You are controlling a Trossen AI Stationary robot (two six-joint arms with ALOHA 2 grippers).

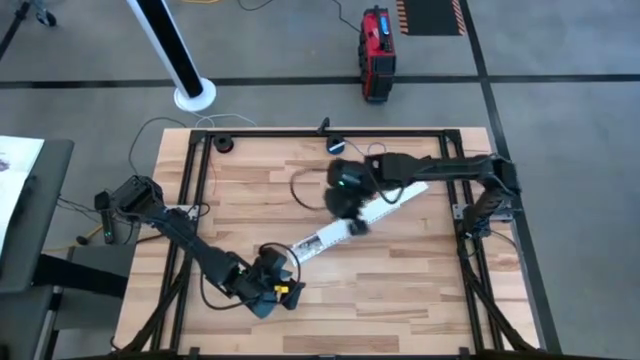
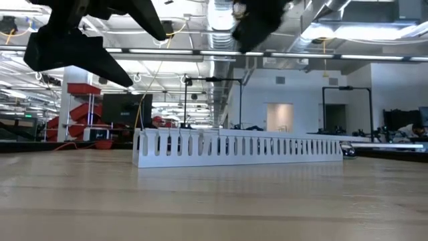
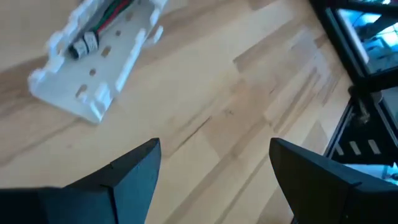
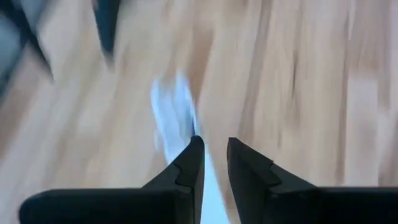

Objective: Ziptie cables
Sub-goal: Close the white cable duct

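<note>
On the wooden table point(image 1: 400, 270), mid-surface, a white slotted cable duct point(image 1: 350, 226) lies diagonally with the cables point(image 3: 102, 25) inside its near end. Right end effector point(image 1: 352, 222) hovers over the duct, fingers nearly together, holding nothing visible. Left end effector point(image 1: 280, 292) waits near the front edge, fingers apart, empty. Likely still positioning; next needs a ziptie, none discernible. Right wrist view blurred.
</note>
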